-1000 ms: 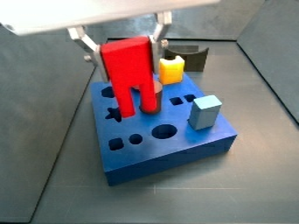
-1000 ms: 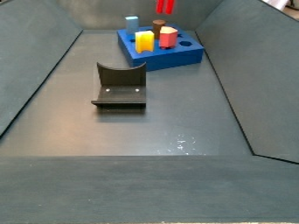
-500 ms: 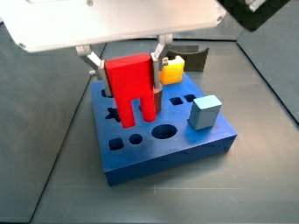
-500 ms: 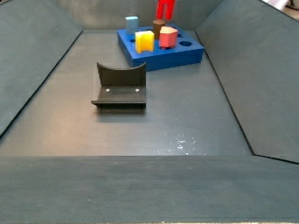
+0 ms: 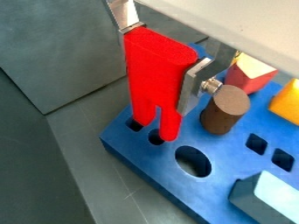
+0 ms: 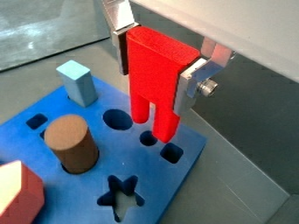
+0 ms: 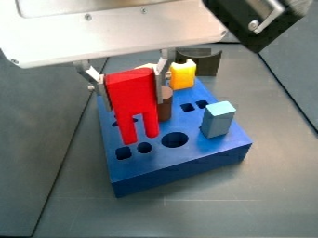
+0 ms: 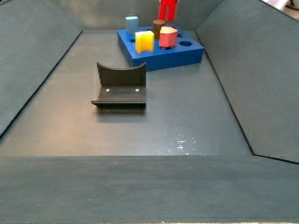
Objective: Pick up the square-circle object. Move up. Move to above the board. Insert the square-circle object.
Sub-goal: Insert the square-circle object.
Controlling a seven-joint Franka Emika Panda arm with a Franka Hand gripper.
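Note:
The square-circle object [image 7: 133,98] is a tall bright red block with two legs pointing down. My gripper [image 7: 128,79] is shut on its solid upper part, one silver finger on each side. It also shows in both wrist views [image 5: 158,79] [image 6: 158,79], where the gripper [image 5: 162,54] [image 6: 156,59] clamps it. The leg tips hang close over small holes in the top of the blue board [image 7: 205,153] [image 5: 233,157] [image 6: 170,184]. I cannot tell whether they touch. In a side view the block [image 8: 167,9] stands above the far board [image 8: 181,57].
On the board stand a brown cylinder [image 5: 225,109] [image 6: 70,144], a yellow piece [image 7: 183,72] [image 8: 145,40], a light blue block [image 7: 220,119] [image 6: 77,80] and a pink-topped red pentagon [image 5: 247,72] [image 8: 169,37]. The dark fixture [image 8: 119,85] stands on the grey floor.
My gripper has come down with the red block, bringing its legs from well above the board to just over the holes near the board's front left.

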